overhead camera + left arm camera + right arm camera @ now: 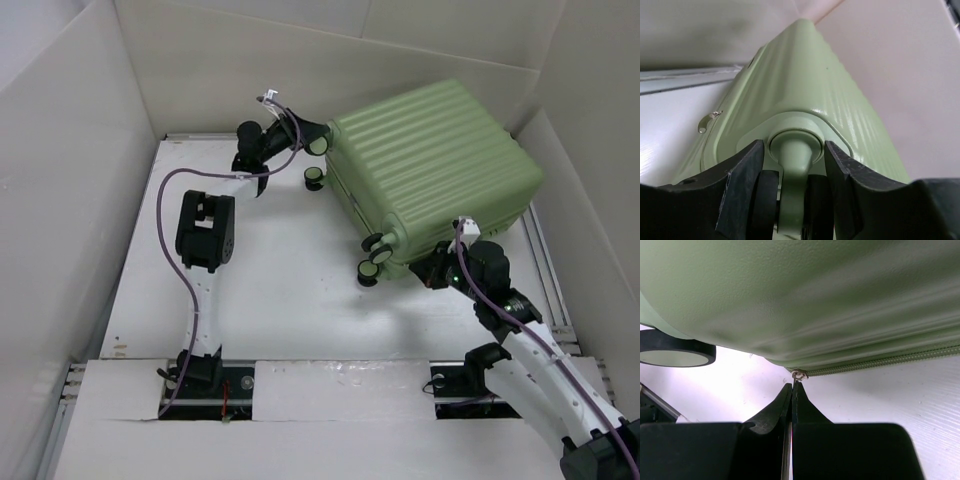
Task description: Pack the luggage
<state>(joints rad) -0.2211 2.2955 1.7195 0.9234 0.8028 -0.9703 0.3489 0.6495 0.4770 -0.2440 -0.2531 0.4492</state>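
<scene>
The luggage lies closed at the far right of the desk, its far edges close to the white walls. Desk surface stretches wide to its left and near side. The left tool straddles a caster wheel at the far left corner, seemingly pinching it. The right tool is clamped tight on the zipper pull at the near edge.

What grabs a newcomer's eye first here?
The pale green ribbed hard-shell suitcase, closed, at the far right of the white table. The left gripper straddles a black-and-green caster wheel at its far-left corner; the right gripper is pinched shut on the metal zipper pull along its near edge.
</scene>
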